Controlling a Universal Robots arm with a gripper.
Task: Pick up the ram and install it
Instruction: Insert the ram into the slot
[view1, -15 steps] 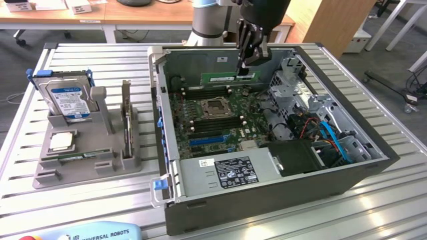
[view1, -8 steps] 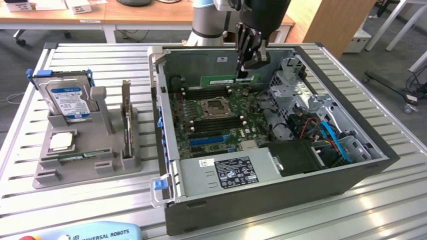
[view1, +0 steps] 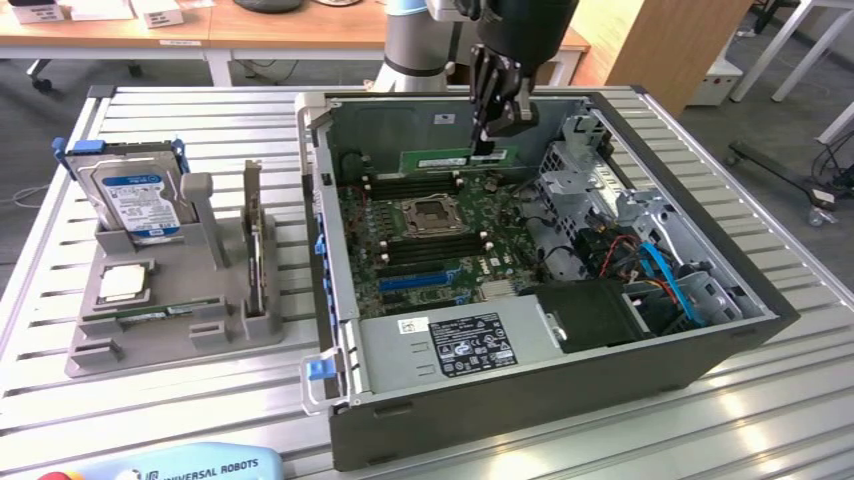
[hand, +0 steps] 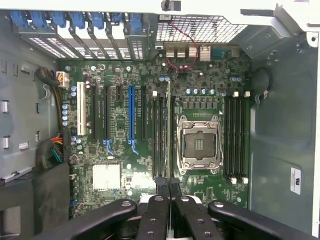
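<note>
table (view1: 801, 400): slatted metal top | exterior view's right: open computer case (view1: 534, 405) on its side, covers most of the slats | exterior view's left: grey parts holder (view1: 267, 325) just beside case | near edge: blue pendant (view1: 187, 465), partly cut off

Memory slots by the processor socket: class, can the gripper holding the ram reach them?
Probably yes: the case is open, and the gripper holding the ram hangs over the slots, nothing between.

Case (view1: 534, 405) open above the motherboard (view1: 395, 248); drive cage (view1: 589, 172) crowds one side
</note>
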